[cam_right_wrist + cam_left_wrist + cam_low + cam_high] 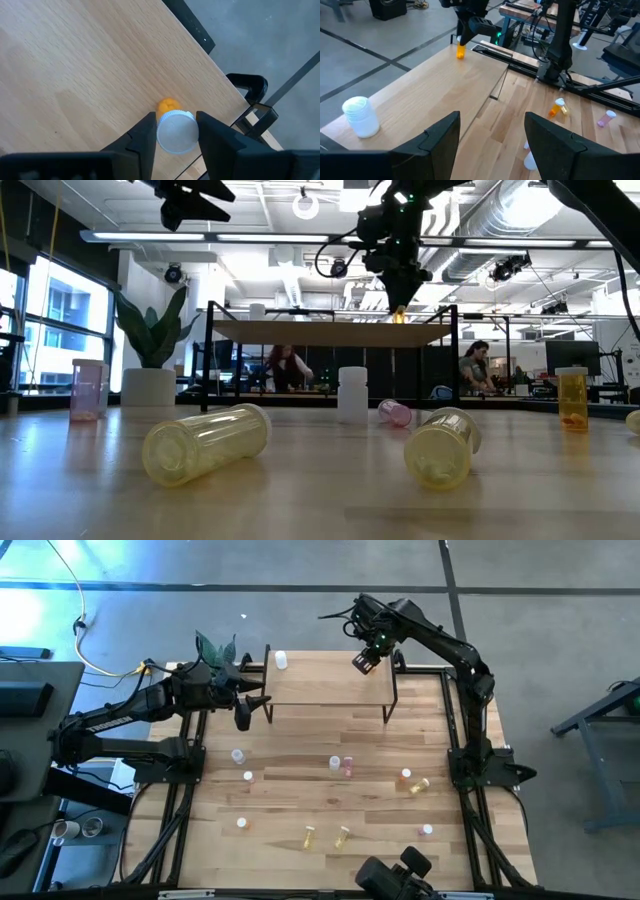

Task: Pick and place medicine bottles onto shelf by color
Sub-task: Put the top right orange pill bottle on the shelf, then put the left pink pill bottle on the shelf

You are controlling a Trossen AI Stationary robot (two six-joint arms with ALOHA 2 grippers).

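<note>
Shelf (325,683): light wood board, black legs. Bottle on shelf, right end (172,125): orange body, white cap. Bottle on shelf, left end (361,116): white. Table (300,805): striped light wood planks. Near bottles (205,443): pale yellow. Plant (150,330): green leaves, white pot.

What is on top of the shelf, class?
On the shelf stand a white bottle near one end and an orange bottle at the other, between the right gripper fingers. Its label is hidden by the cap.
</note>
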